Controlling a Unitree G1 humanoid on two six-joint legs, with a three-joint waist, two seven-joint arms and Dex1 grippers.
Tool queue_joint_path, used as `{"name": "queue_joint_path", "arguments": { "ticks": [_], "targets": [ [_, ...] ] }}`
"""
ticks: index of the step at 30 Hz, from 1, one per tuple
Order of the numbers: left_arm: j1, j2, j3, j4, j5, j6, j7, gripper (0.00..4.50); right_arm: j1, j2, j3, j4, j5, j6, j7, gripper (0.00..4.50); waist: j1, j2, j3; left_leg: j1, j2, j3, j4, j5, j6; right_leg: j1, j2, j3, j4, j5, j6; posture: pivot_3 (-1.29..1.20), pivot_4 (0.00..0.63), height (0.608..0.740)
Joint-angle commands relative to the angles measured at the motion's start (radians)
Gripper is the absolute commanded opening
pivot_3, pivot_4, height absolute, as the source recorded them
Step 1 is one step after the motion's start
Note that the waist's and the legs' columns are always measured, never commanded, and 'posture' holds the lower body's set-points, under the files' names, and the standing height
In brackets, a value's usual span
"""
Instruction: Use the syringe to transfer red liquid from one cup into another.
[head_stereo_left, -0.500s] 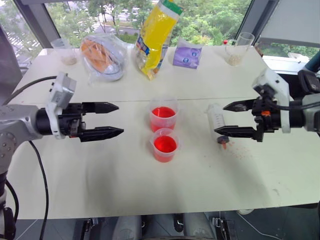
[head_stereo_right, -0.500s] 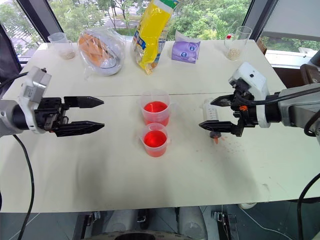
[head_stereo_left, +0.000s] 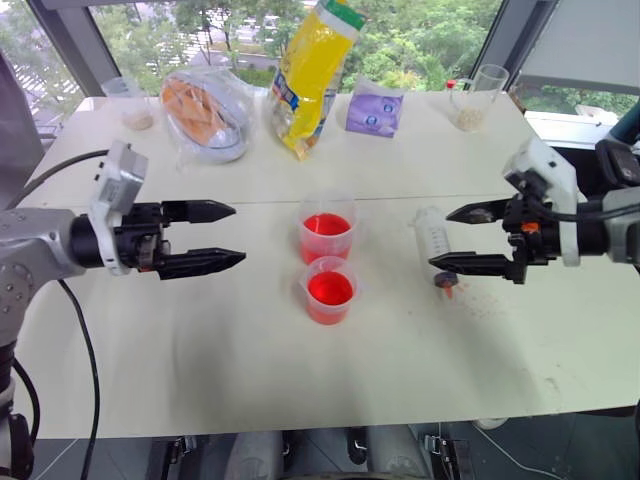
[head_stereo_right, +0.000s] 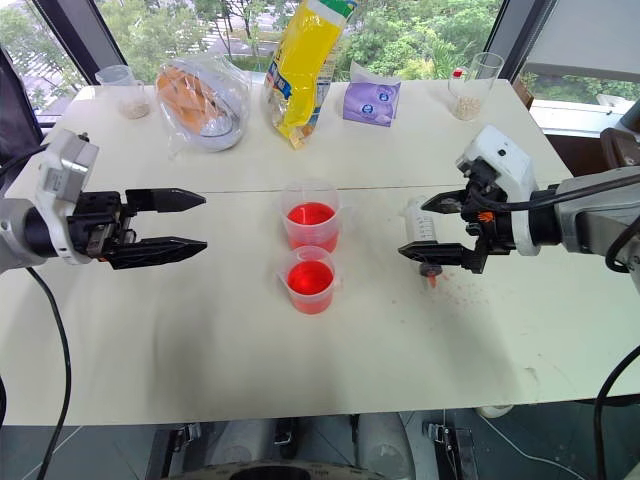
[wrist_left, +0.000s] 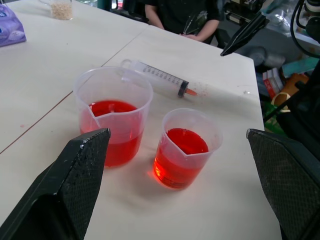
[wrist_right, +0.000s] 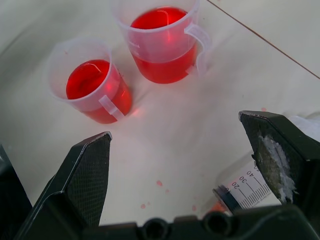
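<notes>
Person (wrist_left: 182, 15) behind syringe (wrist_left: 160, 79) — left wrist view.

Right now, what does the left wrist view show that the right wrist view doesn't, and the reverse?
Left wrist view alone: the whole syringe lying on the table, a seated person behind it, a glass of grains and a purple packet. Right wrist view alone: the handles of the cups. Both: the two cups of red liquid, and part of the syringe.
</notes>
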Motion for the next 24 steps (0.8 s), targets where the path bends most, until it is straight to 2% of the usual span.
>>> {"name": "queue_joint_path", "arguments": {
  "ticks": [1, 11, 15, 20, 24],
  "targets": [
    [0.000, 0.011, 0.048, -0.020, -0.017, -0.004, 0.000, 4.50, -0.013, -0.002, -0.019, -0.003, -0.006, -0.015, 0.000, 4.47, 0.000, 0.000, 0.000, 0.000, 0.000, 0.000, 0.000, 0.000, 0.000, 0.000, 0.000, 0.000, 0.000, 0.000, 0.000, 0.00, 0.150, 0.740],
    [-0.026, -0.005, 0.016, -0.005, -0.003, -0.019, -0.003, 4.50, -0.017, 0.005, 0.015, 0.030, -0.071, -0.032, -0.034, 4.47, 0.000, 0.000, 0.000, 0.000, 0.000, 0.000, 0.000, 0.000, 0.000, 0.000, 0.000, 0.000, 0.000, 0.001, 0.001, 0.00, 0.150, 0.740],
    [-0.043, -0.023, -0.021, 0.008, 0.023, -0.041, -0.016, 4.50, -0.110, 0.045, 0.123, 0.112, -0.126, 0.062, -0.095, 4.47, -0.003, 0.000, 0.000, 0.000, 0.000, 0.000, 0.000, 0.000, 0.000, 0.000, 0.000, 0.000, 0.001, 0.001, 0.001, 0.00, 0.150, 0.740],
    [-0.060, -0.042, -0.048, 0.016, 0.046, -0.060, -0.024, 4.50, -0.232, 0.150, 0.250, 0.294, -0.209, 0.184, -0.171, 4.47, -0.002, 0.000, 0.000, 0.001, 0.000, 0.001, 0.001, 0.000, 0.000, 0.000, 0.000, 0.001, 0.001, 0.000, -0.001, 0.00, 0.150, 0.740],
    [-0.054, -0.058, -0.051, -0.003, 0.053, -0.065, -0.015, 4.50, -0.322, 0.275, 0.285, 0.479, -0.270, 0.280, -0.246, 4.47, -0.002, 0.000, 0.000, 0.000, 0.000, 0.001, 0.001, 0.000, 0.000, 0.000, 0.000, 0.001, 0.001, 0.001, 0.001, 0.00, 0.150, 0.740]
  ]
}}
